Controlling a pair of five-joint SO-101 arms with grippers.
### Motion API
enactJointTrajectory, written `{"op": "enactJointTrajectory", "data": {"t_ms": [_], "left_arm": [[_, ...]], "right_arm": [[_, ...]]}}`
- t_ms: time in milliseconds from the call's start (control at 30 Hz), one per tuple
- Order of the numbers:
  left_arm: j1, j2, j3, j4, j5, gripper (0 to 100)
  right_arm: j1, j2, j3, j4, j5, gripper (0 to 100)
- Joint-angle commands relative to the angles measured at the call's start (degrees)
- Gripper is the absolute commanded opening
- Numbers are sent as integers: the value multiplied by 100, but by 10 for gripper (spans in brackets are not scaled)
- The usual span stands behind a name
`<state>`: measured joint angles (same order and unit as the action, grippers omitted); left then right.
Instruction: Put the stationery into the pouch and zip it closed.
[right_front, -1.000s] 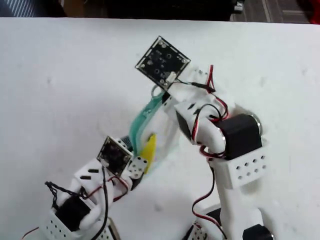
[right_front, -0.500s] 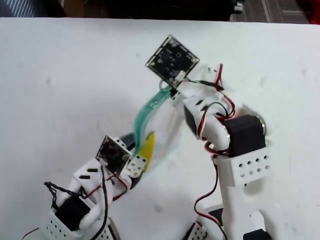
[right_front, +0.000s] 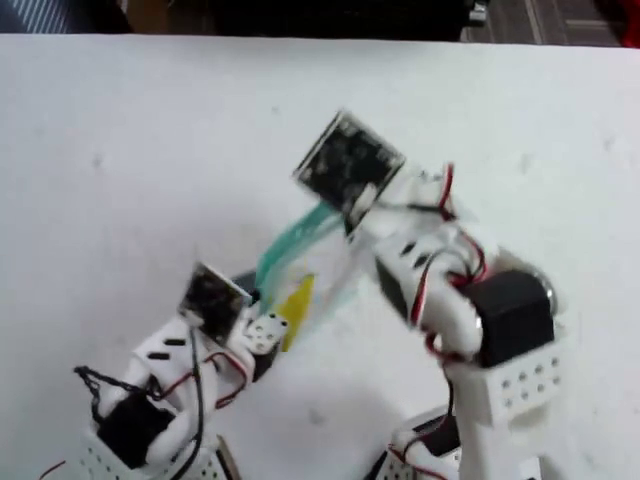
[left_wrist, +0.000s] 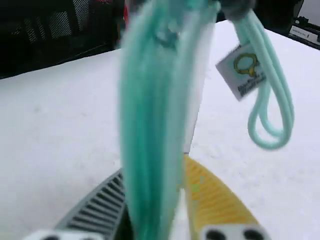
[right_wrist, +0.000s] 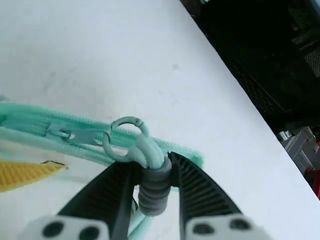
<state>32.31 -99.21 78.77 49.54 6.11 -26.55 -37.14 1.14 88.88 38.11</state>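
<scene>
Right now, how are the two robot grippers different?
The left gripper has one yellow finger and one grey finger; the right gripper has two black ones. The left gripper pinches the pouch by its green zip edge; the right gripper pinches the cord hooked to the zip's ring. Both are shut on something.

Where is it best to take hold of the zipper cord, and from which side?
Probably the grey sleeve beside the ring, coming across the zip, from its side: the sleeve is thick. The right claw holds it so.
</scene>
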Motion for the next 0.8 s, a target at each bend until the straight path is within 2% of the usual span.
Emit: {"op": "enactJointTrajectory", "data": {"t_ms": [0, 100, 233, 300, 367, 400, 433, 567, 767], "left_arm": [[-286, -75, -870, 387, 809, 234], [-418, -75, -1073, 396, 800, 233], [-268, -75, -1090, 431, 800, 224], [-224, -75, -1090, 440, 800, 154], [-224, -75, -1090, 440, 791, 23], [-215, -75, -1090, 448, 774, 12], [-180, -75, -1090, 484, 686, 45], [215, -75, -1090, 624, 237, 24], [251, -75, -1090, 659, 167, 21]], "right_arm": [[-347, -22, 0, 462, -158, 16], [-523, -31, 62, 611, -211, 16], [-725, -22, 290, 567, -211, 16], [-690, -22, 378, 400, -211, 16], [-681, -22, 413, 330, -220, 16], [-690, -22, 422, 303, -220, 16], [-708, -22, 422, 259, -246, 16], [-681, -66, 404, -163, -536, 16], [-655, -75, 387, -804, -563, 16]]}}
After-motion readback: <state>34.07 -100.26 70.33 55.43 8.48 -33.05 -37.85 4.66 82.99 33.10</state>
